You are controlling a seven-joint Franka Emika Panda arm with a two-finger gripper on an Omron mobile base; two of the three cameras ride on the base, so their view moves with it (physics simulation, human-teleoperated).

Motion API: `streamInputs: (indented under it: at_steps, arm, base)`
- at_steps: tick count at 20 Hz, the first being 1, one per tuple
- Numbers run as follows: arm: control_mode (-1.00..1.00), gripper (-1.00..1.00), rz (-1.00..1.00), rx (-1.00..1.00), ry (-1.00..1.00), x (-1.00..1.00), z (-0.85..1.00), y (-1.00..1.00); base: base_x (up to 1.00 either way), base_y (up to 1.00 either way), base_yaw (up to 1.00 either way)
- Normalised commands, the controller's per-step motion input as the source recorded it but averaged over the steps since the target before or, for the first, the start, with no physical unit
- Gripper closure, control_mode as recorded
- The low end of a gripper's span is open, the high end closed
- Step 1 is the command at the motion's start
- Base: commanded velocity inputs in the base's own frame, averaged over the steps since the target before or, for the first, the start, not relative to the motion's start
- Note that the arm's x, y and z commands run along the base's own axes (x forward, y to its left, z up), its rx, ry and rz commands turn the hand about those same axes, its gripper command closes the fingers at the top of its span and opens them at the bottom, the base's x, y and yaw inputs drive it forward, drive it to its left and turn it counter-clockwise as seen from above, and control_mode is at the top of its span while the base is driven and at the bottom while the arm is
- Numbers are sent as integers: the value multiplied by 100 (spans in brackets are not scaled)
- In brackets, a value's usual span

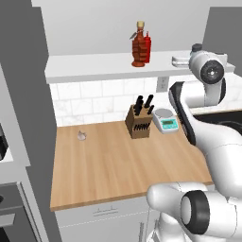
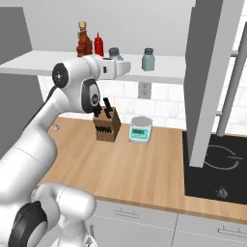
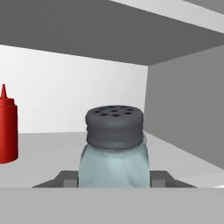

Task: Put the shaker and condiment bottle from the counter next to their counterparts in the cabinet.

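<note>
On the pale grey flat shelf board of the cabinet (image 2: 29,62), well off to the far side of the fingers, stands the squat dark red-brown ribbed condiment bottle (image 1: 138,47) with its tan cork-like top, and touching or just behind it the slim bright red squeeze bottle (image 2: 99,45) with a pointed nozzle. In the hand view that red bottle stands apart from the fingers, near the plain back wall. On the other side of the fingers, further along the shelf, a pale greenish-grey shaker (image 2: 148,60) with a grey cap stands upright and alone.

Below the fingers lies the light-brown wooden bench (image 1: 118,160), carrying a brown wooden knife block (image 1: 139,122) with black handles, a small pale green kitchen scale (image 2: 140,130) just beside it, and a tiny pale garlic-like object (image 1: 82,135) well apart near the grey side wall. A black cooktop (image 2: 217,169) is set into the bench beyond a tall grey panel.

The fingers (image 3: 113,178) are narrowly spread and pinch the small pale blue-grey translucent shaker (image 3: 114,151) with its dark grey perforated cap; it sits upright between them, level with the shelf board. Whether its base touches the shelf I cannot tell.
</note>
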Motion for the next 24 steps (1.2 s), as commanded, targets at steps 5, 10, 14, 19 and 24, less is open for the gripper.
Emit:
streamInputs:
  at_steps: [5,10,14,19,24]
  arm:
    - [-100,100,0,-1,0,29,-10,-9]
    - [-100,100,0,0,1,28,0,-9]
    - [-100,100,0,0,1,23,-4,-3]
    - [-100,100,0,0,2,21,-13,-4]
    - [-100,100,0,0,1,25,-8,-10]
  base:
    - [0,0,0]
    - [0,0,0]
    - [0,0,0]
    - [0,0,0]
    - [0,0,0]
